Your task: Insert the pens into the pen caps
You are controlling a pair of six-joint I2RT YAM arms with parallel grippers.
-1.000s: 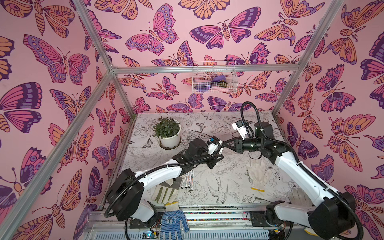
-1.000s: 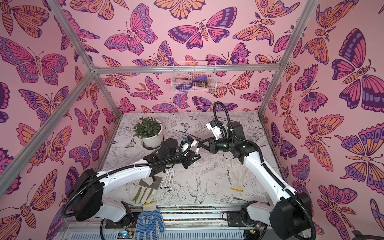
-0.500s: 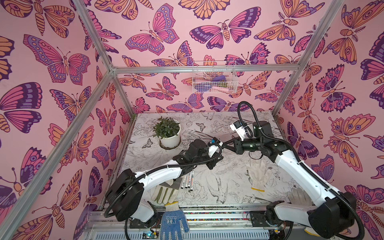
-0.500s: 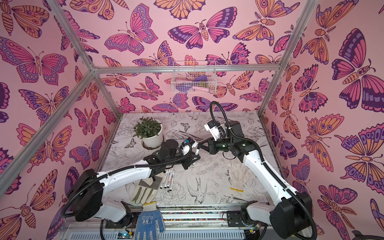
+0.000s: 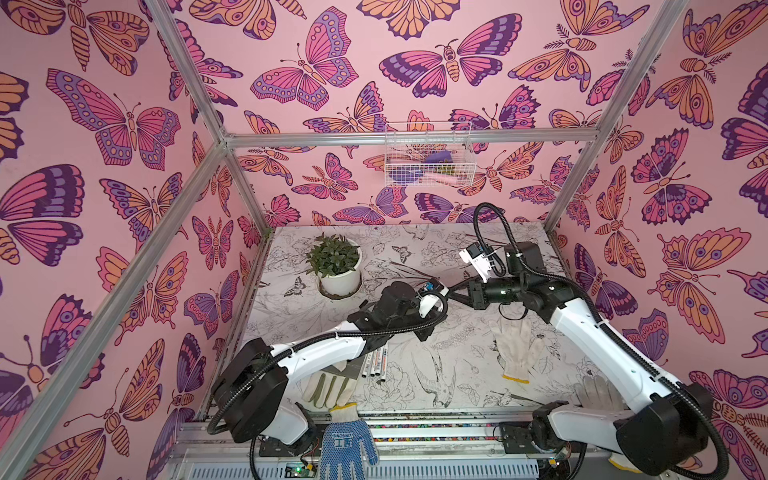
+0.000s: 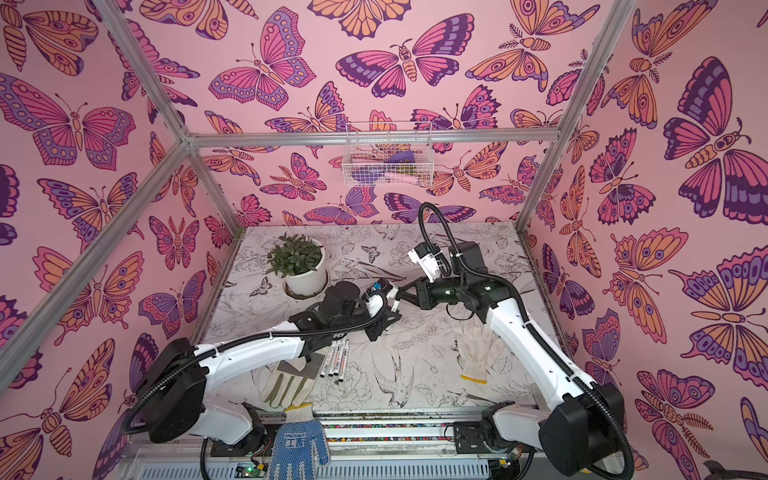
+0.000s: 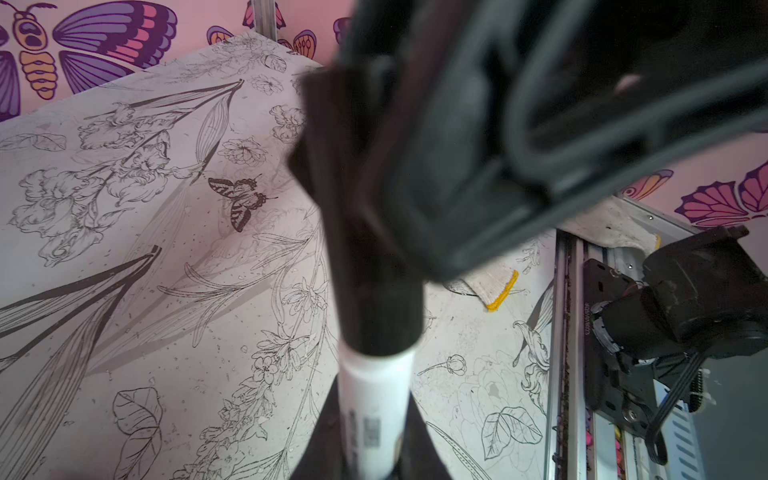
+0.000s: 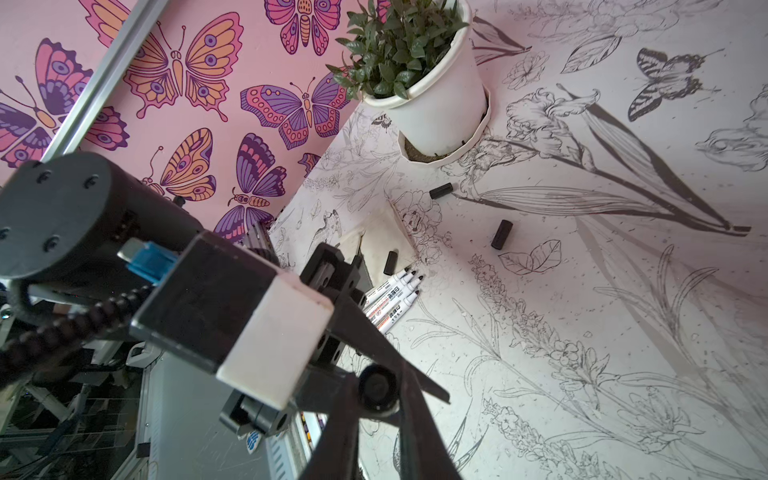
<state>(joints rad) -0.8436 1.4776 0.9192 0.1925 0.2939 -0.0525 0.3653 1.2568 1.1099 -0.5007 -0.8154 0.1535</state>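
The left gripper [image 7: 372, 419] has its jaws clamped on one white pen [image 7: 374, 395], held above the tabletop [image 5: 469, 353]. One black cap [image 7: 374, 316] sits over the pen's tip. The right gripper [image 5: 449, 291] meets it end-on with that cap between its jaws; I cannot tell whether they press it. Three bare-tipped pens [image 8: 395, 295] lie side by side on the tabletop, touching. Three loose caps [image 8: 501, 235] are scattered near their tips, each apart from the others. That makes four pens and four caps in view. Four gloves [image 5: 513, 349] and one potted plant [image 5: 336, 266] are also there.
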